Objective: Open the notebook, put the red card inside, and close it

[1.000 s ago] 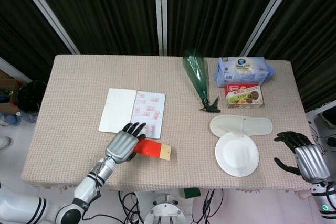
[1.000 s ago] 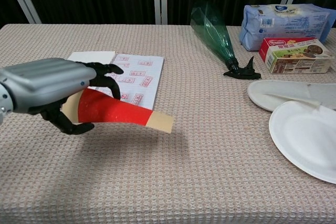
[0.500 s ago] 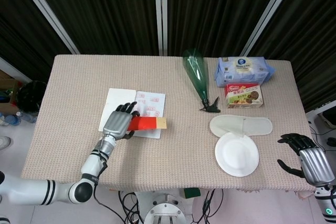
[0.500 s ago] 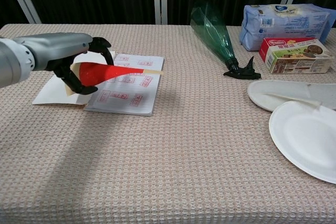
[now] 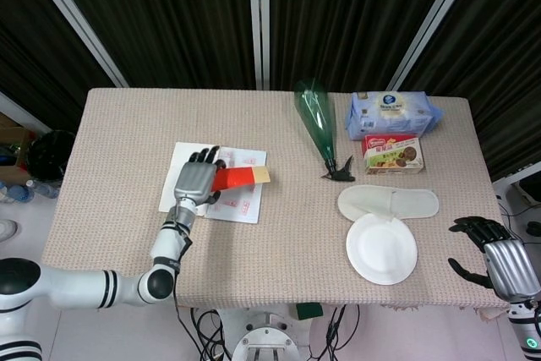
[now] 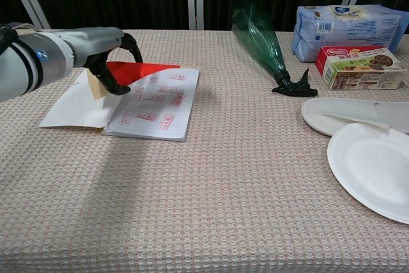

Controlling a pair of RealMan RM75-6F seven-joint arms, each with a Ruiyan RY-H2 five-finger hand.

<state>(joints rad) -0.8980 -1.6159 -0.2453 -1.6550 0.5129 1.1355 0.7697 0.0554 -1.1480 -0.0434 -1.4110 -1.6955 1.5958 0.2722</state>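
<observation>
Backdrop: dark pleated curtains with pale slanted bars behind a beige woven table (image 5: 127, 234).
Head view, left hand (image 5: 194, 183): over the open notebook (image 5: 215, 182), fingers (image 5: 205, 158) curled and pinching the red card (image 5: 239, 177).
Head view, card: sticks out sideways from the fingers over the printed right page, pale end farthest from them.
Head view, right hand (image 5: 490, 255): off the table's near right corner, fingers spread and slightly curled, nothing in them.
Head view, beyond the right fingers: white paper plate (image 5: 381, 248), touching a white slipper (image 5: 389, 203) behind it.
Head view, far side: green bottle (image 5: 318, 123) lying down, blue pack (image 5: 391, 114), red snack box (image 5: 393, 155).
Chest view, left hand (image 6: 102, 46): dark fingers (image 6: 108, 75) wrapped around the card's red part.
Chest view, card (image 6: 137, 70): red part extends past the fingertips, low over the top edge of the notebook (image 6: 128, 103); contact with the page cannot be told.
Chest view, notebook: lies open and flat, blank page under the hand, red-stamped page beside the fingers.
Chest view, right hand: out of frame.
</observation>
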